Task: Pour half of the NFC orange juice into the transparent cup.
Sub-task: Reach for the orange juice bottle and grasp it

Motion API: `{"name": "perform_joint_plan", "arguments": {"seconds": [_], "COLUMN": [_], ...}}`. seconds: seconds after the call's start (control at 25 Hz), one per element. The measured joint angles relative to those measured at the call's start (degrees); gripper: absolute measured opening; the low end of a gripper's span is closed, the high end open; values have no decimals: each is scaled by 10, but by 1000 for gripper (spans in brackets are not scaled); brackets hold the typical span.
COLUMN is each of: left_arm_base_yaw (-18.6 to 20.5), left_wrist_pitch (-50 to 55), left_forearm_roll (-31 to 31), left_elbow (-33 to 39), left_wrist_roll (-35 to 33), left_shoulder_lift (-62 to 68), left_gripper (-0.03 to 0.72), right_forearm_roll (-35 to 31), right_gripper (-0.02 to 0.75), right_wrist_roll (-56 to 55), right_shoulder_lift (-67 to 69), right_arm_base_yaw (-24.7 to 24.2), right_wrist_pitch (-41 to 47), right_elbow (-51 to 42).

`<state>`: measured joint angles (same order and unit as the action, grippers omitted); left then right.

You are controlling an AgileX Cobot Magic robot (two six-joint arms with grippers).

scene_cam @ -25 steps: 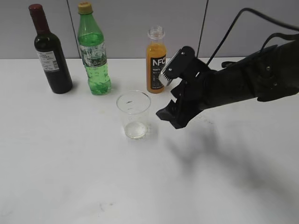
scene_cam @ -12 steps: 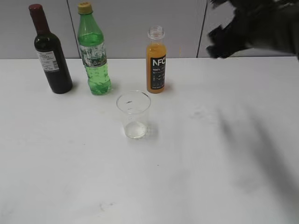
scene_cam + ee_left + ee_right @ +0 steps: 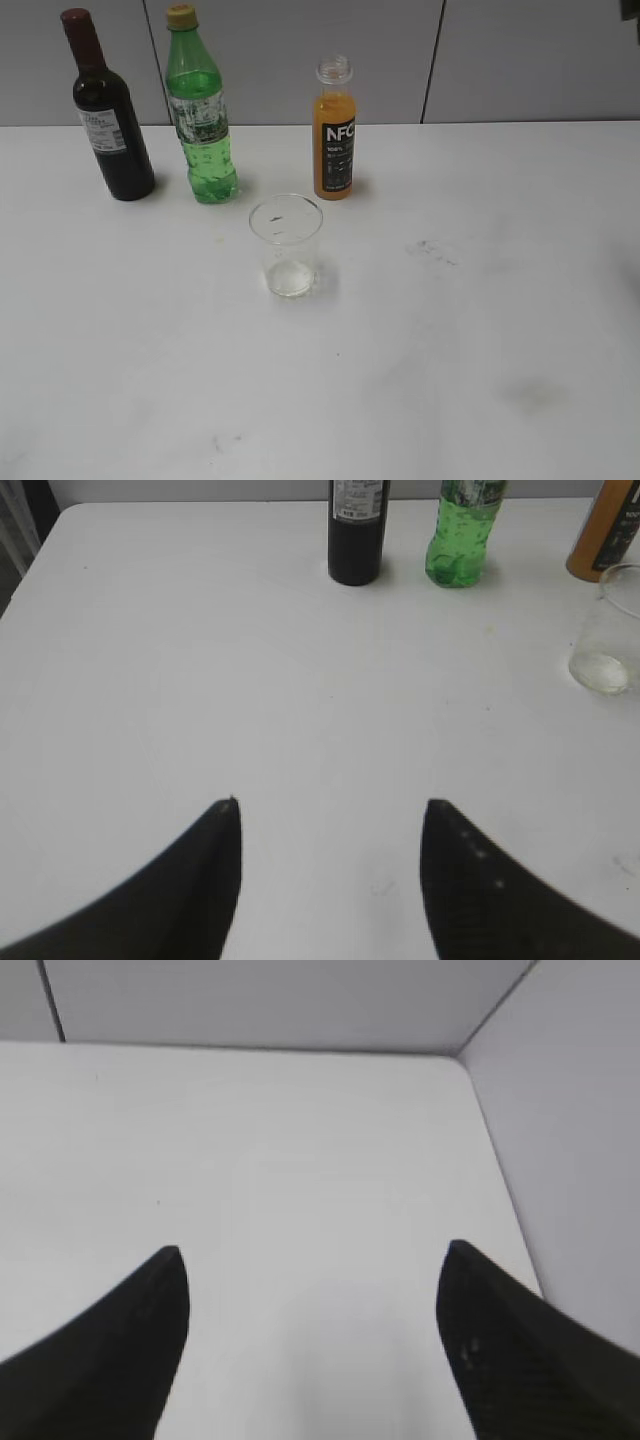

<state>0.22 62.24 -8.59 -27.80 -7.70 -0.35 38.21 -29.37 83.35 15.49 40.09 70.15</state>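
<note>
The NFC orange juice (image 3: pixel 334 135) stands uncapped and upright at the back of the white table, full of orange liquid; its edge shows in the left wrist view (image 3: pixel 608 535). The transparent cup (image 3: pixel 286 246) stands in front of it, slightly left, with no juice in it; it also shows in the left wrist view (image 3: pixel 608 630). My left gripper (image 3: pixel 330 810) is open and empty over bare table, well left of the cup. My right gripper (image 3: pixel 312 1255) is open and empty over the table's far right corner. Only a sliver of the right arm shows in the exterior view, at the top right edge.
A dark wine bottle (image 3: pixel 108 110) and a green bottle with a yellow cap (image 3: pixel 201 110) stand at the back left, also in the left wrist view (image 3: pixel 358 530) (image 3: pixel 463 530). Grey walls (image 3: pixel 560 1110) bound the table behind and to the right.
The right arm was beside the juice bottle and cup, then lifted away to the upper right and has almost left the exterior view. Bottle and cup have not moved.
</note>
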Motion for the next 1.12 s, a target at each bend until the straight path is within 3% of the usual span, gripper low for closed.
{"name": "perform_joint_plan", "arguments": {"seconds": [0.24, 0.36, 0.68, 1.12], "left_arm_base_yaw": [0, 0, 0, 0], "left_wrist_pitch": [0, 0, 0, 0], "left_forearm_roll": [0, 0, 0, 0], "left_elbow": [0, 0, 0, 0], "left_wrist_roll": [0, 0, 0, 0], "left_shoulder_lift": [0, 0, 0, 0], "left_gripper": [440, 440, 440, 440], "right_forearm_roll": [-277, -352, -369, -382], "right_gripper": [591, 591, 591, 591], "right_wrist_roll": [230, 298, 344, 345], "right_shoulder_lift": [0, -1, -83, -405], "right_arm_base_yaw": [-104, -130, -137, -137], "right_wrist_pitch": [154, 241, 289, 285], "right_elbow": [97, 129, 90, -165]}}
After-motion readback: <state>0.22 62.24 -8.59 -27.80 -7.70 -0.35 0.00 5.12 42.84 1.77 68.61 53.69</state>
